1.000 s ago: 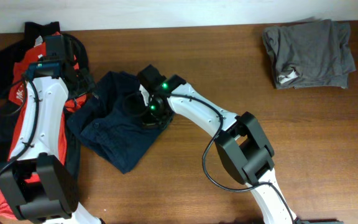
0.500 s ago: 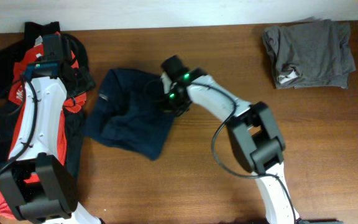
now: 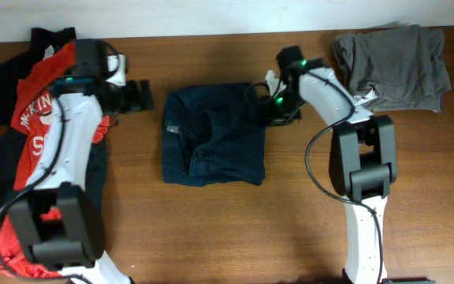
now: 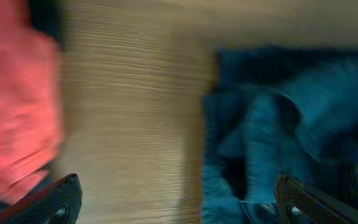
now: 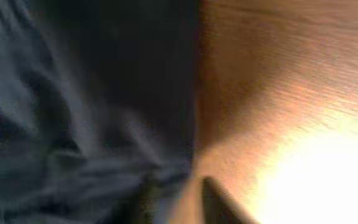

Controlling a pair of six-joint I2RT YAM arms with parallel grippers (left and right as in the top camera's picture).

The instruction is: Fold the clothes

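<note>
Soft, limp dark navy-blue cloth shorts (image 3: 215,138) lie bunched on the brown wooden table (image 3: 211,229), ahead of the left gripper (image 3: 142,95), whose jaws are spread. The right gripper (image 3: 268,113) sits at their upper-right edge, and its jaws are partly open. The shorts look light and floppy, so a hem corner is probably the best place to pinch.

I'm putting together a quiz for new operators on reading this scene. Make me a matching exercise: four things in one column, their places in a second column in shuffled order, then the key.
Column one
1. navy shorts
2. grey garment
3. red T-shirt
4. left end effector

Column two
A. upper right of the overhead view
B. over the gap between two garments
C. middle of the table
D. far left side of the overhead view

Pairs: 1-C, 2-A, 3-D, 4-B
</note>
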